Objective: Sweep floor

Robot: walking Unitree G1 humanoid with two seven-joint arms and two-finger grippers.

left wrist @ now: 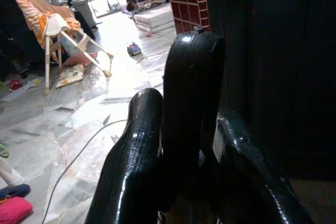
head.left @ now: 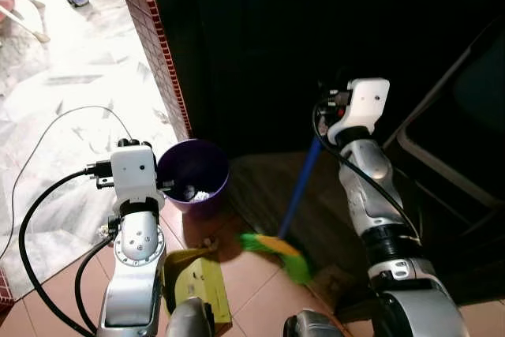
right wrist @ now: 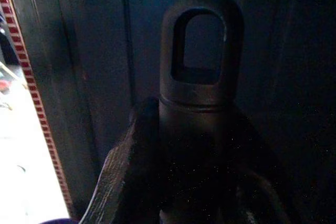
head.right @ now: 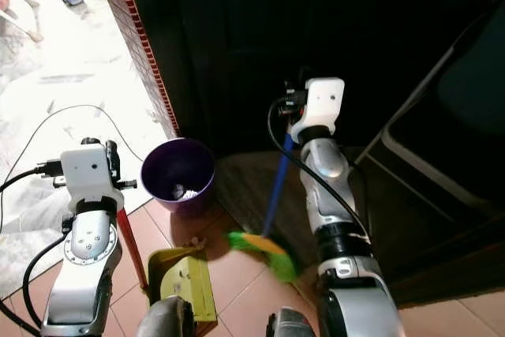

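Broom [head.left: 293, 195]: blue shaft runs down from the right gripper [right wrist: 197, 129] to a green-and-yellow head [head.right: 264, 252] resting on the terracotta floor tiles [head.right: 237, 274], blurred. Right wrist view shows the fingers [right wrist: 123, 166] clamped on either side of the shaft just below its hang-hole end cap [right wrist: 199, 51].

Left gripper [left wrist: 181, 161] closed on a black loop-shaped handle top [left wrist: 191, 87]; a red shaft [head.right: 130, 246] drops from it to the yellow dustpan [head.right: 185, 282], which sits on the tiles beside the broom head, not touching it.

Purple bin [head.left: 193, 175] stands just beyond the dustpan, against the red brick pillar [head.left: 154, 37], with white scraps [head.left: 197, 193] inside. Black cable [head.left: 47, 140] lies looped on the bright marble floor [head.left: 71, 76] to the left. Dark folding chair frame [head.left: 442, 155] on the right.
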